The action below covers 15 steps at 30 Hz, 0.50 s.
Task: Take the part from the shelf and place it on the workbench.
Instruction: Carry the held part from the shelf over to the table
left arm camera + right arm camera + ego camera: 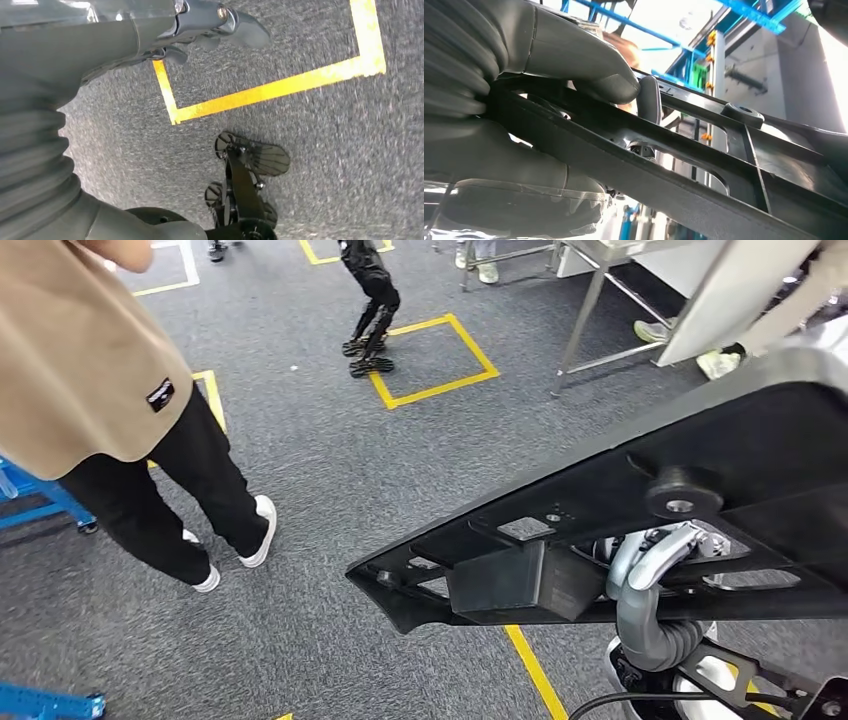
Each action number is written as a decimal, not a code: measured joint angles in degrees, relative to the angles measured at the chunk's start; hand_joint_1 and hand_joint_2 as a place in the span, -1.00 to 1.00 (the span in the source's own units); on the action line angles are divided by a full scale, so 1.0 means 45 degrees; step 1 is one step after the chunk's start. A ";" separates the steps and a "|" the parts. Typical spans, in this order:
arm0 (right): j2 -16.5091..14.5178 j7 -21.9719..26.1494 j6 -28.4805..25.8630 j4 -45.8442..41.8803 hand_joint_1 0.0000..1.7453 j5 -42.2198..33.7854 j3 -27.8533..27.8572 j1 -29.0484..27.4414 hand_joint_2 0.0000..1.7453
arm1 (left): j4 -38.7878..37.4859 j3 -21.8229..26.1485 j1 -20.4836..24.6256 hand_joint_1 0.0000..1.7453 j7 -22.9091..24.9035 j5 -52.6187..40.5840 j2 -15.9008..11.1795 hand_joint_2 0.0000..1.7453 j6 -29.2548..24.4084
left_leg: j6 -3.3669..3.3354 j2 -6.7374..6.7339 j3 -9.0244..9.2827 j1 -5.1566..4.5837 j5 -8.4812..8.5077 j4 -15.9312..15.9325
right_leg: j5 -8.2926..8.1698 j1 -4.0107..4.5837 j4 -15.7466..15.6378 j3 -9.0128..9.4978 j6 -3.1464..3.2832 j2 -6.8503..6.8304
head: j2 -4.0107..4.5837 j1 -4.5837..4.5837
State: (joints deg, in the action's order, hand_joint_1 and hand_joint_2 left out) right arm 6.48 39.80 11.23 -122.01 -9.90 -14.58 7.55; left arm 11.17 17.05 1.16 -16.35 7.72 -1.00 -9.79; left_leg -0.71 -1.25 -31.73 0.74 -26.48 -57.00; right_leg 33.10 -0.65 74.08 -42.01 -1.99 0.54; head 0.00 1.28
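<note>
Carrying step in hand: right hand grips the black part, held off the shelf above the carpet; left hand hangs empty, fingers apart; next move requires reaching the desk and lowering the part level.

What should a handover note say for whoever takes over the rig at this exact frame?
Right hand grips the large black part, carried above grey carpet.
Left hand holds nothing, hanging over the floor by a yellow line.
Done: part is in hand, off the shelf.
Left: reach the workbench and set the part down. A person stands close on the left, so watch that side.
</note>
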 joint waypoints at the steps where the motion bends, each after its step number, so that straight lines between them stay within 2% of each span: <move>1: -0.0001 0.0000 0.0006 -0.0001 1.00 0.0012 -0.0005 -0.0025 1.00 | 0.0000 0.0000 0.0004 -1.00 -0.0009 0.0000 0.0016 1.00 0.0010 | 0.0007 -0.0160 0.0005 -0.0003 -0.0015 -0.0004 | -0.0090 -0.0029 0.0116 -0.0058 -0.0035 -0.0027 | 0.0000 0.0002; 2: 0.0000 0.0000 0.0013 -0.0002 1.00 0.0030 -0.0010 -0.0041 1.00 | 0.0000 0.0000 0.0015 -1.00 -0.0028 -0.0001 0.0041 1.00 0.0018 | 0.0027 -0.0303 0.0018 -0.0004 -0.0034 -0.0012 | -0.0407 -0.0050 -0.0311 0.0164 -0.0055 -0.0084 | 0.0000 0.0004; 3: 0.0000 0.0000 0.0021 -0.0004 1.00 0.0056 -0.0015 -0.0050 1.00 | 0.0000 -0.0001 0.0030 -1.00 -0.0054 -0.0004 0.0071 1.00 0.0023 | 0.0061 -0.0430 0.0042 -0.0003 -0.0061 -0.0022 | -0.0851 -0.0060 -0.1161 0.0617 -0.0055 -0.0213 | 0.0001 0.0005; 5: -0.0010 0.0000 0.0029 -0.0002 1.00 0.0112 -0.0035 -0.0035 1.00 | 0.0000 -0.0004 0.0051 -1.00 -0.0115 -0.0012 0.0119 1.00 0.0034 | 0.0169 -0.0641 0.0101 -0.0046 -0.0132 -0.0049 | -0.1458 -0.0005 -0.2942 0.1545 0.0060 -0.0683 | 0.0001 -0.0003; 6: -0.0019 0.0000 0.0029 0.0000 1.00 0.0130 -0.0050 -0.0013 1.00 | 0.0000 -0.0004 0.0059 -1.00 -0.0146 -0.0018 0.0131 1.00 0.0060 | 0.0236 -0.0736 0.0129 -0.0074 -0.0165 -0.0055 | -0.1564 0.0038 -0.3421 0.1785 0.0148 -0.0822 | 0.0000 -0.0013; 7: -0.0028 0.0000 0.0026 0.0008 1.00 0.0138 -0.0064 0.0013 1.00 | 0.0000 -0.0002 0.0066 -1.00 -0.0171 -0.0025 0.0137 1.00 0.0098 | 0.0310 -0.0833 0.0155 -0.0101 -0.0188 -0.0052 | -0.1551 0.0087 -0.3588 0.1847 0.0245 -0.0857 | 0.0000 -0.0023; 9: -0.0035 0.0000 0.0015 0.0029 1.00 0.0117 -0.0083 0.0053 1.00 | 0.0001 -0.0003 0.0103 -1.00 -0.0212 -0.0057 0.0143 1.00 0.0183 | 0.0462 -0.0990 0.0198 -0.0094 -0.0235 -0.0046 | -0.1594 0.0100 -0.3602 0.1824 0.0407 -0.0585 | -0.0001 -0.0029; 11: -0.0039 0.0000 0.0007 0.0056 1.00 0.0011 -0.0087 0.0108 1.00 | 0.0004 -0.0005 0.0137 -1.00 -0.0243 -0.0098 0.0152 1.00 0.0231 | 0.0588 -0.0670 0.0079 -0.0038 -0.0552 -0.0443 | -0.1650 0.0048 -0.3678 0.1865 0.0572 -0.0361 | -0.0001 -0.0037; 13: -0.0051 0.0000 0.0002 0.0103 1.00 -0.0121 -0.0090 0.0174 1.00 | 0.0005 -0.0005 0.0119 -1.00 -0.0273 -0.0120 0.0158 1.00 0.0250 | 0.0656 -0.0090 -0.0546 -0.0001 -0.1340 -0.1872 | -0.1676 0.0031 -0.3715 0.1898 0.0689 -0.0141 | 0.0000 -0.0068; 14: -0.0056 0.0000 -0.0004 0.0138 1.00 -0.0166 -0.0091 0.0189 1.00 | 0.0005 -0.0005 0.0093 -1.00 -0.0285 -0.0132 0.0159 1.00 0.0253 | 0.0669 0.0069 -0.0997 0.0001 -0.1744 -0.2811 | -0.1678 0.0047 -0.3712 0.1897 0.0717 -0.0005 | 0.0001 -0.0083; 15: -0.0058 0.0000 -0.0010 0.0175 1.00 -0.0213 -0.0091 0.0188 1.00 | 0.0005 -0.0005 0.0063 -1.00 -0.0299 -0.0145 0.0159 1.00 0.0254 | 0.0675 0.0141 -0.1378 -0.0001 -0.1970 -0.3553 | -0.1677 0.0064 -0.3708 0.1901 0.0729 0.0150 | 0.0001 -0.0089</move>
State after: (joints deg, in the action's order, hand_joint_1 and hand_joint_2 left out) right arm 6.21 39.80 11.19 -121.22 -10.86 -14.99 8.40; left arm 11.19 17.03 1.44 -17.70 7.06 -0.28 -8.65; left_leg 2.33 -0.62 -37.93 0.74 -35.35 -72.99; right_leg 25.55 -0.37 57.40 -33.46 1.29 1.21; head 0.00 0.88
